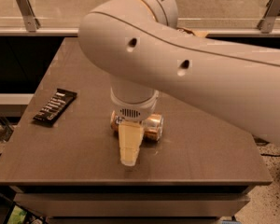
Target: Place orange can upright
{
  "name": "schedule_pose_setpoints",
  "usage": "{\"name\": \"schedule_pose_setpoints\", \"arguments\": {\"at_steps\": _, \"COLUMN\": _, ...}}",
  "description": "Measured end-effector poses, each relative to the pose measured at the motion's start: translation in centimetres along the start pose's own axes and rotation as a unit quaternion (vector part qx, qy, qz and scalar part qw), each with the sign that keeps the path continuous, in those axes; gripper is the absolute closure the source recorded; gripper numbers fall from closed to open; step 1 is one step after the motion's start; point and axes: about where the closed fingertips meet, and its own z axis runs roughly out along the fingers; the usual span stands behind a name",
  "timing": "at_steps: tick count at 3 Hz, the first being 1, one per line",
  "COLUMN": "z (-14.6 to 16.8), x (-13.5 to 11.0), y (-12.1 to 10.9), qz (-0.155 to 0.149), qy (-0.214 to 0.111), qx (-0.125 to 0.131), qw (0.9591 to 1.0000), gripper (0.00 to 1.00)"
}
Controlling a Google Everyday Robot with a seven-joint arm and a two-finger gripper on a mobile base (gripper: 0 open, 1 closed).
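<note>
While the orange can (152,126) lies on its side near the middle of the tabletop (200,155), its long axis running left to right, the hand (130,141) stands directly over it, reaching straight down from the big white arm (191,69) that fills the upper right of the view. The pale near part of the hand crosses in front of the can's middle and comes down to the tabletop on the near side, so only the can's two ends show, one on either side. The hand is still spread wide around the can, not yet clamped on it. Well apart to the left lies a dark flat snack packet (55,106), out of the way. The can is probably light, with a thin metal wall: stiff enough for a moderate squeeze, but liable to dent under a hard one. Its smooth round skin looks slippery, and lying down it will roll toward the near or far edge if nudged. The best hold is likely across the barrel at mid-length, tight enough that the can does not spin as it is tipped up. Which end carries the pull-tab is not clear.
</note>
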Motion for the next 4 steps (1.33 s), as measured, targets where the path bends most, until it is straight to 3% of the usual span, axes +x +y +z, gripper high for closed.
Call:
{"name": "schedule_pose_setpoints", "arguments": {"at_steps": 1, "z": -0.08, "x": -0.02, "y": 0.01, "qz": 0.0, "qy": -0.001, "qx": 0.001, "qw": 1.0, "gripper": 0.18}}
{"name": "schedule_pose_setpoints", "arguments": {"at_steps": 4, "z": -0.3, "x": -0.17, "y": 0.07, "qz": -0.002, "qy": -0.003, "qx": 0.005, "qw": 1.0, "gripper": 0.88}}
